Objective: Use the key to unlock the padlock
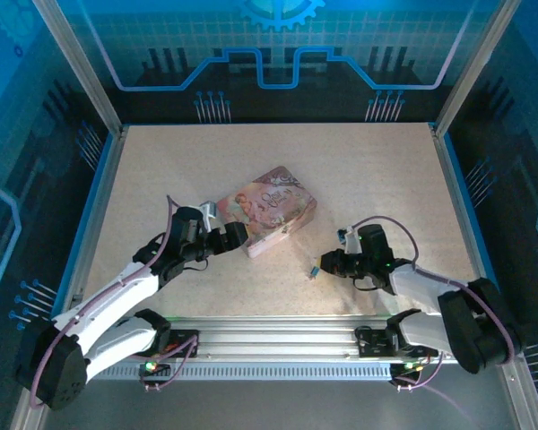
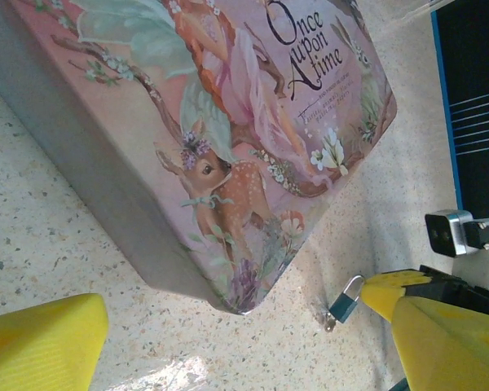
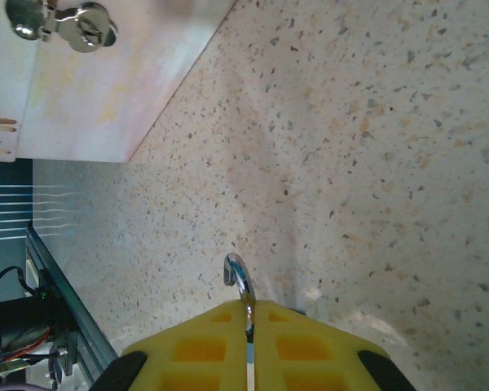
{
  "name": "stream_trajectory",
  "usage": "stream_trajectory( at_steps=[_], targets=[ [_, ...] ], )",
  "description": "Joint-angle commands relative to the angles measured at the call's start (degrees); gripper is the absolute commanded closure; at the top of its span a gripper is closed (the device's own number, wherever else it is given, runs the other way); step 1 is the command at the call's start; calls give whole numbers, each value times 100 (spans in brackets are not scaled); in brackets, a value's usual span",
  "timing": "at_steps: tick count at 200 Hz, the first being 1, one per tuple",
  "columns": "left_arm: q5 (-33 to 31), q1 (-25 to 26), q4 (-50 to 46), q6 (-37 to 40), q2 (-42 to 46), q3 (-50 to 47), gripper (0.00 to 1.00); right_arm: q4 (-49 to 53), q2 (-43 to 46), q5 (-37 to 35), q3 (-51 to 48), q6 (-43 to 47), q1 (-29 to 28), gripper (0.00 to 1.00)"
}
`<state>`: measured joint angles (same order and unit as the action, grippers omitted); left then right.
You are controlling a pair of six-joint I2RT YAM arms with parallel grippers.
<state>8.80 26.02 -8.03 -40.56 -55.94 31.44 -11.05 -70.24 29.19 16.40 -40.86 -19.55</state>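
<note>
Light, rigid and likely slippery, the padlock (image 1: pixel 314 269) lies at the tin's (image 1: pixel 273 210) 5 o'clock, its shackle (image 3: pixel 236 273) poking from the clamped right gripper (image 1: pixel 327 263); its flat body seems the surest hold, the left gripper (image 1: pixel 237 235) gaping empty.

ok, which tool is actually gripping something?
The right tool: its yellow fingers are clamped on the tiny silver-shackled padlock. The left tool stands wide open beside the pink illustrated rectangular tin.
</note>
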Motion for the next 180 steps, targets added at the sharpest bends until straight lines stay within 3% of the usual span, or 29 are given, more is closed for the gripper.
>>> stream_trajectory(
  at_steps=[1,41,75,135,180],
  targets=[
    [-16,-27,69,-41,-26,-85,9,-408,-355,209,193,98,83,91],
    [-57,-44,63,-50,-48,-101,9,-653,-832,258,280,140,131,86],
    [-50,-53,47,-57,-60,-94,9,-593,-859,231,295,167,163,75],
    [-92,-92,-66,-54,137,-71,8,521,174,-41,485,500,365,66],
    [-298,-576,-554,197,535,79,1,1602,839,-130,1017,1000,894,64]
  ],
)
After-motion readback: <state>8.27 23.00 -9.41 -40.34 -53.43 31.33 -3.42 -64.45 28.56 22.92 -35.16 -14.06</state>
